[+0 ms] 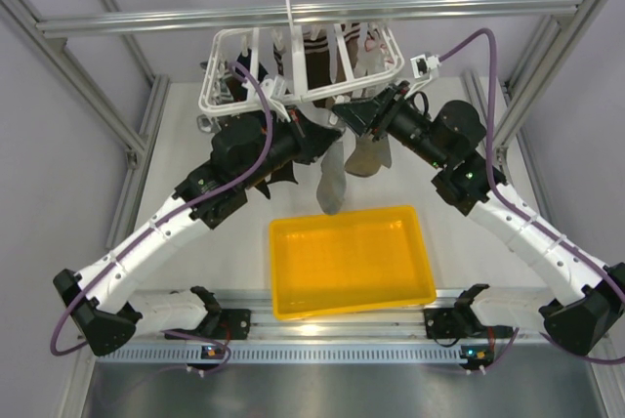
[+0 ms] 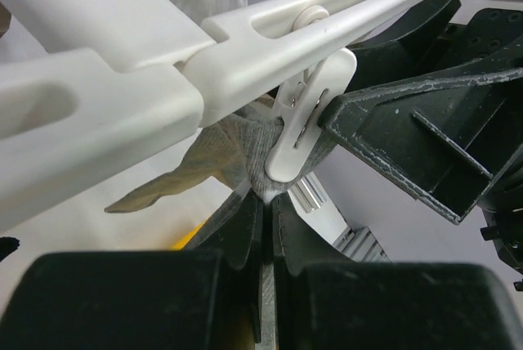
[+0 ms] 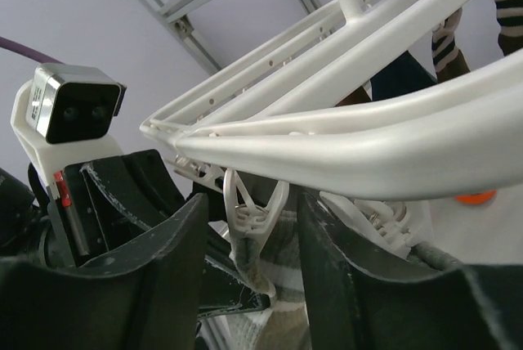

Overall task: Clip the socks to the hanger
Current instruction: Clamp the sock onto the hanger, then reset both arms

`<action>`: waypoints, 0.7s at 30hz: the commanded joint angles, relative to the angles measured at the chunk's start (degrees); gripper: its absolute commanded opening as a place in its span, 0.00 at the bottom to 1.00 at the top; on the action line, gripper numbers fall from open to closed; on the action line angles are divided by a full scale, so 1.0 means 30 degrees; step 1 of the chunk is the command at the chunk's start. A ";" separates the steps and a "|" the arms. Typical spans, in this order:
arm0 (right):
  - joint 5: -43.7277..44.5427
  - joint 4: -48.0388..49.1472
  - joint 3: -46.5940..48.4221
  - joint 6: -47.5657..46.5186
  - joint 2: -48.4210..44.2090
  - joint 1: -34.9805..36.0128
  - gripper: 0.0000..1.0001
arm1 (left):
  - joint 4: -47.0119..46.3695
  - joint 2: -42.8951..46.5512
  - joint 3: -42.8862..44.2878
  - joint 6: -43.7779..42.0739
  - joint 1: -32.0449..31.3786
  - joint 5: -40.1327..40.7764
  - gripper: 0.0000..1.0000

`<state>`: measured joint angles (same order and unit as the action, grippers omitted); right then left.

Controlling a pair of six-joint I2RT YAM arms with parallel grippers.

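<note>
Black fingers of your left gripper (image 2: 263, 213) are pressed together, pinching the edge of a grey sock (image 2: 237, 150) right at their tips. Just above that pinch, a white clip (image 2: 304, 121) is closed on the same fabric. It dangles from a thick arm of the hanger (image 2: 122, 64).

One dark finger of your right gripper (image 2: 409, 141) sits just beside the clip on its far side. In its own wrist view, your right gripper (image 3: 252, 203) stands spread, one finger on each side of the clip (image 3: 253, 213). A white-striped cuff of the sock (image 3: 282, 280) hangs below, and the hanger's rails (image 3: 368, 141) cross overhead.

From above, both arms meet under the near edge of the hanger (image 1: 220, 71), which hangs from an aluminium bar (image 1: 146, 21). A long-hanging grey sock (image 1: 332, 184) and a shorter-hanging tan sock (image 1: 369, 156) drop between the arms. You cannot tell from there which one is pinched. Brown striped socks (image 1: 314, 62) hang further back. A yellow tray (image 1: 352, 257) lies on the table below, near the arm bases.
</note>
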<state>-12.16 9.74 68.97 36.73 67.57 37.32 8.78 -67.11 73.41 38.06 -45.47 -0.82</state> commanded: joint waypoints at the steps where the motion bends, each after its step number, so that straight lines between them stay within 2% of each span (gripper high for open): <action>1: -0.0252 0.0592 0.0272 -0.0028 -0.0112 -0.0077 0.48 | -0.1636 0.0574 0.0141 -0.0382 0.0041 -0.0079 0.00; 2: -0.0339 0.0621 0.0301 -0.0056 -0.0140 -0.0048 0.53 | -0.1549 0.0574 0.0112 -0.0412 0.0041 0.0038 0.00; 7: -0.0457 0.0563 0.0126 0.0119 -0.0228 -0.0106 0.56 | -0.1490 0.0749 -0.0445 -0.0793 0.0041 0.0097 0.07; 10: -0.0662 0.0563 -0.0108 0.0120 -0.0491 -0.0077 0.64 | -0.1314 0.0866 -0.0825 -0.1144 0.0041 0.0185 0.26; 11: -0.0749 0.0534 -0.0196 0.0091 -0.0608 -0.0048 0.66 | -0.1343 0.1012 -0.0971 -0.1232 0.0012 0.0707 0.39; 13: -0.0809 0.0534 -0.0489 -0.0084 -0.0784 -0.0077 0.71 | -0.1343 0.1159 -0.1469 -0.1671 0.0040 0.0684 0.50; 14: -0.0896 0.0476 -0.0635 -0.0143 -0.0988 -0.0077 0.79 | -0.1372 0.1363 -0.1674 -0.1846 0.0012 0.0538 0.52; 15: -0.0897 0.0388 -0.0955 -0.0173 -0.1106 -0.0106 0.83 | -0.1488 0.1539 -0.2285 -0.2457 0.0011 0.0479 0.55; 21: -0.0954 0.0123 -0.2507 -0.1225 -0.2629 -0.0077 0.90 | -0.1577 0.3149 -0.4925 -0.4741 0.0012 0.0390 0.71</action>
<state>-14.17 8.69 62.98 35.77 63.42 37.32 6.85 -60.95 61.52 29.34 -45.47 0.27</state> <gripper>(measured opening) 0.889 0.681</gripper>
